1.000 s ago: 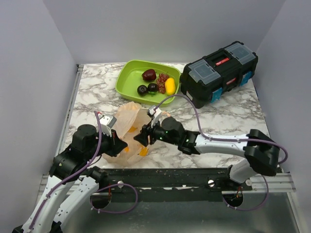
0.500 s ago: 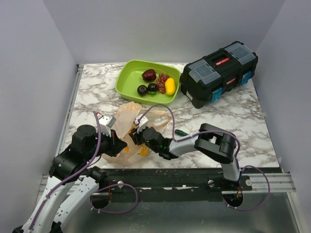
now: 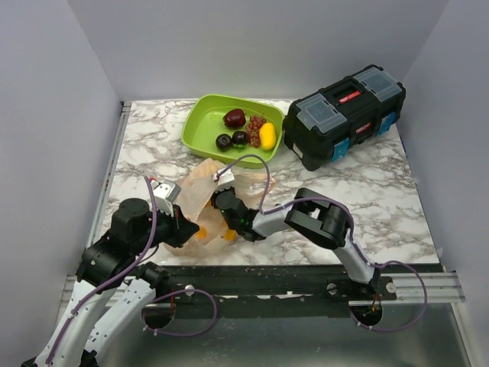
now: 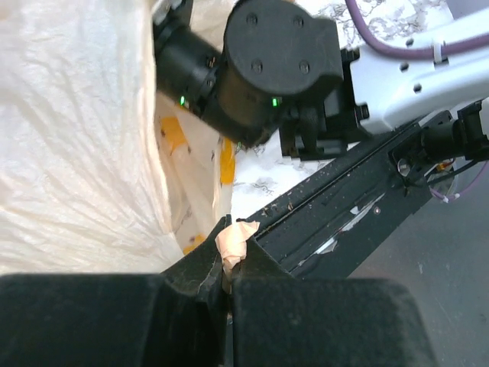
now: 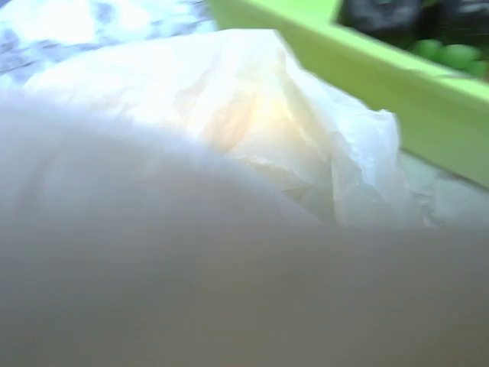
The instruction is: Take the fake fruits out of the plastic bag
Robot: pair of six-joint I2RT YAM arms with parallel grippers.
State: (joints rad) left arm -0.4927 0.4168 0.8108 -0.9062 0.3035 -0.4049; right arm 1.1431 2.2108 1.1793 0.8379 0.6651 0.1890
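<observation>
While viewed from the overhead camera, the plastic bag (image 3: 200, 197) lies crumpled on the marble table (image 3: 367, 191), just near of the green tray (image 3: 200, 126). Its long axis runs far to near and its open side faces right. The film is thin, creased and pale orange, with stronger orange patches at the near end; I cannot tell whether these are print or contents. The tray holds toy fruits (image 3: 240, 138): one red, one yellow, two dark purple and a reddish grape bunch. A closed black toolbox (image 3: 344, 115) stands right of the tray. The right gripper (image 3: 221, 205) reaches into the bag from the right.

Left wrist view: the left gripper (image 4: 227, 267) is clamped on a fold of the bag's near-left edge. The right arm's black wrist sits at the bag opening.

Right wrist view: blurred film fills the frame, with the tray rim at far right. I cannot tell whether the right jaws are parted or closed.
</observation>
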